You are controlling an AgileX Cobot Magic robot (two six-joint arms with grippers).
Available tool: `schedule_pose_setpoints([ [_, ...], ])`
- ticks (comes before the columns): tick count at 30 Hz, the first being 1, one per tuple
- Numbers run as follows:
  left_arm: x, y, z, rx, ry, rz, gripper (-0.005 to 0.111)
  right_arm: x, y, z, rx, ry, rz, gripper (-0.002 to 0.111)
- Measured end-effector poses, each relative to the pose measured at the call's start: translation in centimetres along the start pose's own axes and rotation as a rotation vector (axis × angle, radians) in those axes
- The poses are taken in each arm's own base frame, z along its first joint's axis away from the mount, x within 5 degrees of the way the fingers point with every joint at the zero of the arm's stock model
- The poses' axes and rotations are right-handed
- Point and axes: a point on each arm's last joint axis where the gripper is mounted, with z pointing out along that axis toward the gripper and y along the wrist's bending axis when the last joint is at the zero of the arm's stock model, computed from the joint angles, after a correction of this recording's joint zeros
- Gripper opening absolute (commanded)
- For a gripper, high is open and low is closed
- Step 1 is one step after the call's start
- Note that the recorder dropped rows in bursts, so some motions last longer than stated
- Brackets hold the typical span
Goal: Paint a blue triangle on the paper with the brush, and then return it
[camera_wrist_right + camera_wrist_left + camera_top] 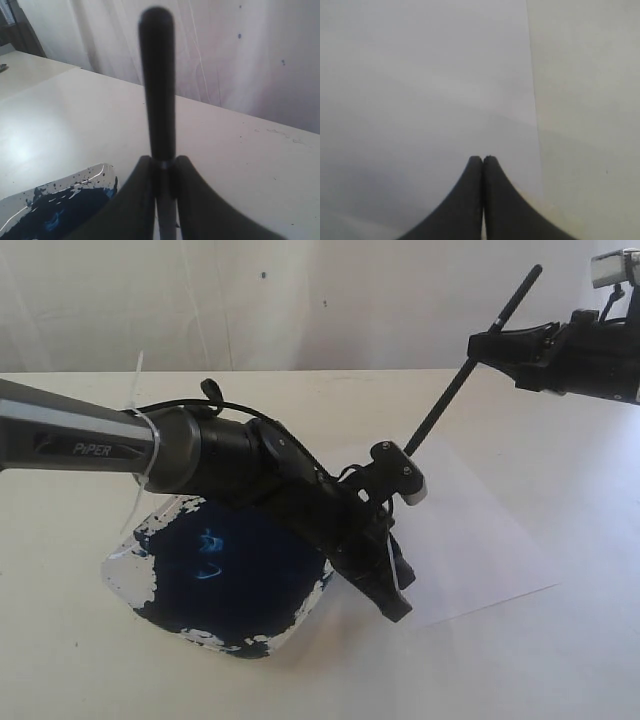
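The brush [455, 390] slants steeply, its black handle [156, 85] sticking up past my right gripper [480, 344], which is shut on it near the silver band [164, 162]. The bristle end is hidden behind the left arm. The white paper [480, 540] lies right of the paint dish. My left gripper [396, 606] points down at the paper's near-left part, its fingertips [483, 159] shut together with nothing between them over the sheet [420, 90]. No blue triangle shows on the visible paper.
A clear square dish with a large dark-blue paint pool [225, 575] sits left of the paper, also seen in the right wrist view [55, 212]. The left arm [200, 445] stretches over the dish. The cream table [590, 100] meets a white backdrop [320, 300] behind.
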Motion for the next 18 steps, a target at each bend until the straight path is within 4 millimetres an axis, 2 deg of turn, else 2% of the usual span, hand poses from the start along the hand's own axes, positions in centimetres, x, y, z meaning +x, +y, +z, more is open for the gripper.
schedule_pose_setpoints([
  [18,1.2,-0.2,1.2,0.054,0.045,-0.016,0.000,0.0,0.0,0.0,0.002,0.001,0.000,0.000],
])
